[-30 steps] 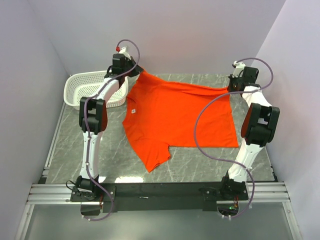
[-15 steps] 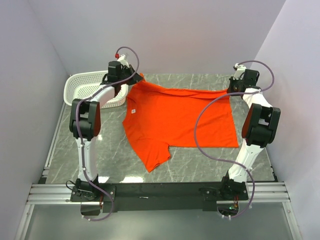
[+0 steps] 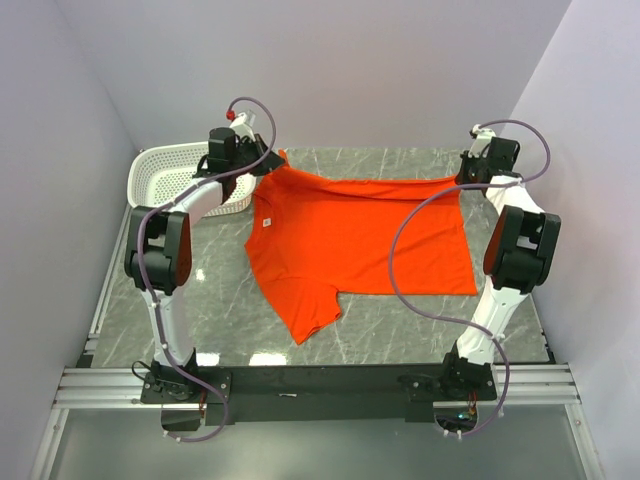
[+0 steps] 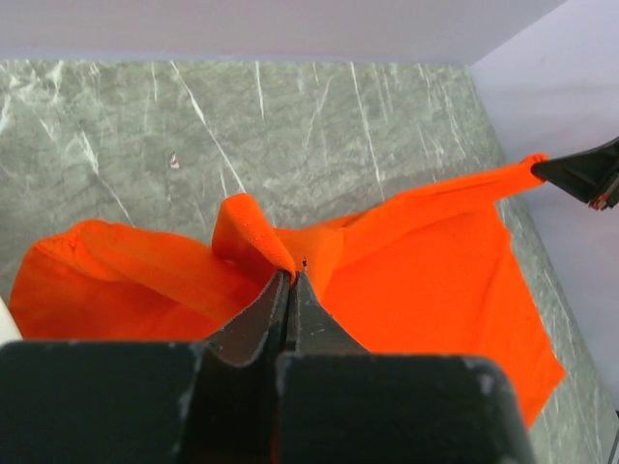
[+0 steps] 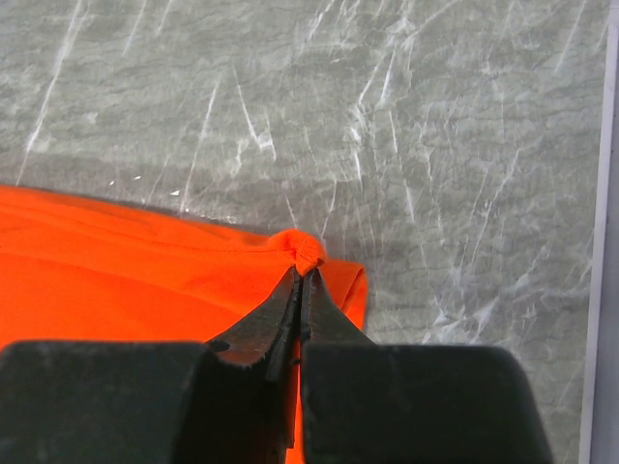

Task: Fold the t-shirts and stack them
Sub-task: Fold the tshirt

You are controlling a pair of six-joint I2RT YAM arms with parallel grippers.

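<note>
One bright orange-red t-shirt is stretched across the marble table, its far edge lifted and pulled taut between both arms. My left gripper is shut on the far left corner of the t-shirt, near the small white neck label. At the far right, my right gripper is shut on the other corner of the t-shirt. One sleeve points toward the near edge. The left wrist view shows the right gripper's tip holding the cloth's far end.
A white perforated basket stands at the far left of the table, right behind the left arm. The pale grey walls close in on the left, back and right. The right arm's cable loops over the shirt.
The left arm has swung its elbow leftward toward the basket, bringing its gripper slightly toward the table's near edge. The right gripper has barely moved.
</note>
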